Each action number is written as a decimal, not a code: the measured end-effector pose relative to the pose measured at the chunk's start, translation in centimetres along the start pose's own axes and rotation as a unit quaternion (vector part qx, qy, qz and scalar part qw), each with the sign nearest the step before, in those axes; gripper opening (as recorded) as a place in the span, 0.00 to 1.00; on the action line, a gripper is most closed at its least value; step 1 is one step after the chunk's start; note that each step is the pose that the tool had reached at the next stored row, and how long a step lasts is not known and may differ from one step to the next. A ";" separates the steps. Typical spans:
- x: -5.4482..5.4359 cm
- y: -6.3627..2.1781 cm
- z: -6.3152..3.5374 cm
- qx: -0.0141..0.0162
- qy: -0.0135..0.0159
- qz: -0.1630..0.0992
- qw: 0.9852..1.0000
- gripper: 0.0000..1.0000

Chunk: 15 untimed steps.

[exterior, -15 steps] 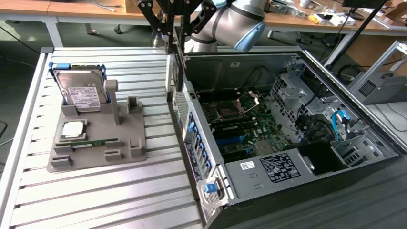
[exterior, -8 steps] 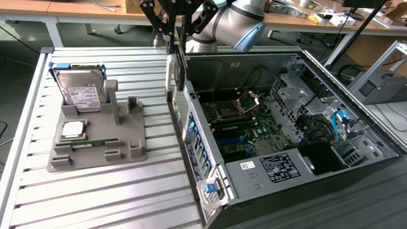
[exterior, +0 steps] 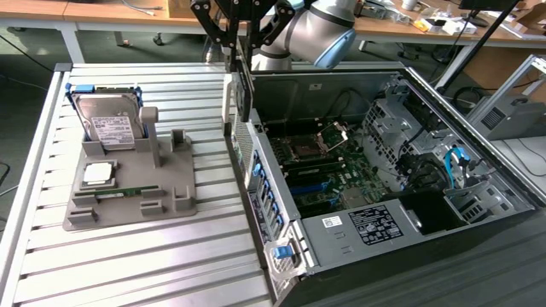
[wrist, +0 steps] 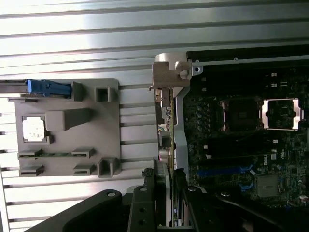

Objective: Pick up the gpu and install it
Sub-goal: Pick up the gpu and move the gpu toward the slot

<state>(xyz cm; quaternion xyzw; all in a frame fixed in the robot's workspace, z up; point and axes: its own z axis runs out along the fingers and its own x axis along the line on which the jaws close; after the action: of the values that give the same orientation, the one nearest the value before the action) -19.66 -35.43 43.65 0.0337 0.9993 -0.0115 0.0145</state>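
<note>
Wrist view: fingers (wrist: 148,195) grip the gpu (wrist: 167,121) near the motherboard (wrist: 241,145)

Wooden desks (exterior: 111,11) (cluttered at one end) line the back, over dark floor (exterior: 22,77).

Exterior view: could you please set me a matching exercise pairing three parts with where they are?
Things:
1. gpu
2. hard drive
3. memory stick

Places:
A. standing on edge near the front of the grey holder
B. held in the gripper at the computer case's edge
C. propped upright in the grey holder

Pairs: 1-B; 2-C; 3-A
</note>
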 end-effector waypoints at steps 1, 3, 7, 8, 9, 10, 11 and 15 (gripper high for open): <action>-0.1 0.01 0.00 0.000 0.000 0.000 1.000 0.27; -0.2 0.01 0.01 0.000 0.000 0.000 1.000 0.27; -0.3 0.02 0.01 0.000 0.000 0.000 1.000 0.27; -0.4 0.03 0.01 0.000 0.000 0.000 1.000 0.27; -0.5 0.03 0.01 0.000 0.000 0.000 1.000 0.27; -0.5 0.04 0.01 0.000 0.000 0.000 1.000 0.27; -0.6 0.04 0.02 0.000 0.000 0.000 1.000 0.27; -0.8 0.06 0.02 0.000 0.000 0.000 1.000 0.27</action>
<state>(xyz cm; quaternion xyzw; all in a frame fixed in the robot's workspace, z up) -18.82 -35.43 43.65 0.0337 0.9993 -0.0116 0.0145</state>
